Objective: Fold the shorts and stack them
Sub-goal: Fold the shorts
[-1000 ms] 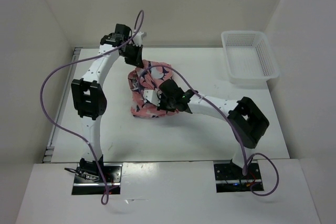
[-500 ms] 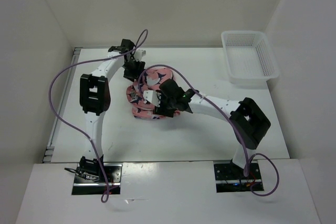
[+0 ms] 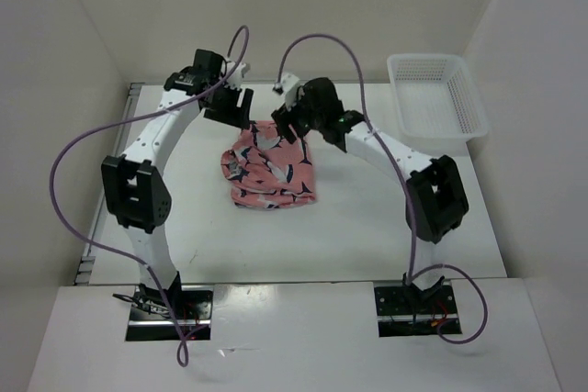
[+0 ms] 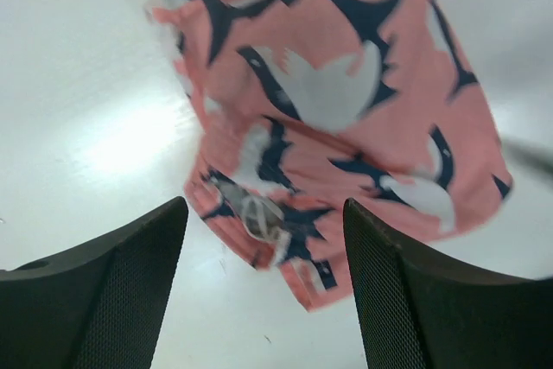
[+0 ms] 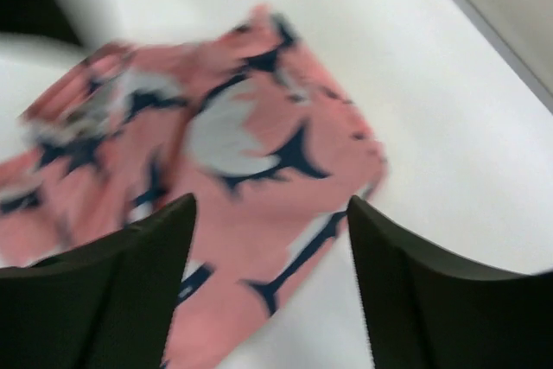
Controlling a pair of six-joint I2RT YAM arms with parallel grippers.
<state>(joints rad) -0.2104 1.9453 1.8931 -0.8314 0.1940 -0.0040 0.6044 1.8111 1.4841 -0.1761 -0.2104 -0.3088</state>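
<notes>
The salmon-pink shorts [image 3: 272, 168] with a navy-and-white print lie folded in a compact bundle on the white table, nothing holding them. My left gripper [image 3: 235, 109] hovers over the table just beyond their far left corner, open. The left wrist view shows the shorts [image 4: 346, 101] below and ahead of the left gripper [image 4: 263, 213], with their waistband end nearest. My right gripper [image 3: 290, 122] hangs above the far edge of the bundle, open too. In the blurred right wrist view the shorts [image 5: 225, 153] lie under the right gripper [image 5: 270, 213], apart from both fingers.
A white mesh basket [image 3: 437, 98] stands at the far right of the table [image 3: 367, 227]. Purple cables loop above both arms. White walls close in the table at the left, back and right.
Both grippers have opened and let go of the shorts. The right arm has lifted and pulled back toward the far side. The shorts now lie folded but rumpled.
</notes>
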